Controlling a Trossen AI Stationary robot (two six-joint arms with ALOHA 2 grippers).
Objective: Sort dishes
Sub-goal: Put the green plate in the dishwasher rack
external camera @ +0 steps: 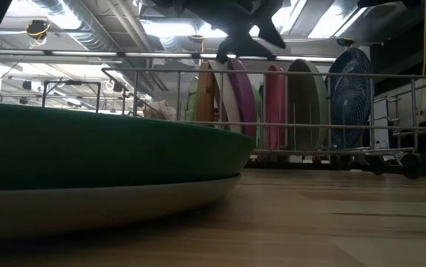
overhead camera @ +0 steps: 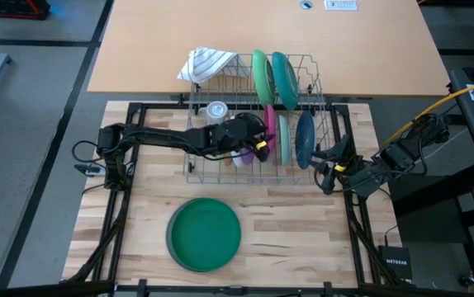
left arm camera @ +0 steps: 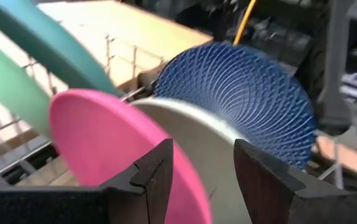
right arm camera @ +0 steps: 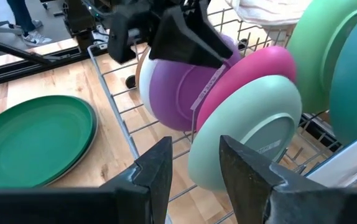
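Reaching over the wire rack (overhead camera: 258, 115), your left end effector (overhead camera: 261, 147) hung just above the pink plate (overhead camera: 268, 132) with its fingers parted and nothing between them; in the left wrist view that plate's rim (left arm camera: 104, 140) lay off toward one finger (left arm camera: 157, 177) rather than centred in the gap, so a descent from there risked a finger landing on the rim and tipping the plate against the pale mint plate (overhead camera: 282, 139) beside it. The purple plate (right arm camera: 181, 93) stood just left of the pink one, and the dishes were packed close, so a wide grasp could have caught two rims at once and dragged a neighbour up out of its slot; a lift at an angle could also have snagged the rack's wires and shifted the whole rack on the bench (overhead camera: 303, 239). Your right end effector (overhead camera: 329, 169) waited at the rack's right end near the blue ribbed plate (overhead camera: 304, 140), fingers likewise apart and empty; it sat close enough that a sideways swing of the left arm with a plate could have brought the two arms together. The green (overhead camera: 262, 74) and teal (overhead camera: 285, 78) plates stood upright at the far side of the rack, beside a striped cloth (overhead camera: 206, 63); a large dark green plate (overhead camera: 205, 234) already lay on another on the bench in front, and a plate let go too high over it might have slid off.
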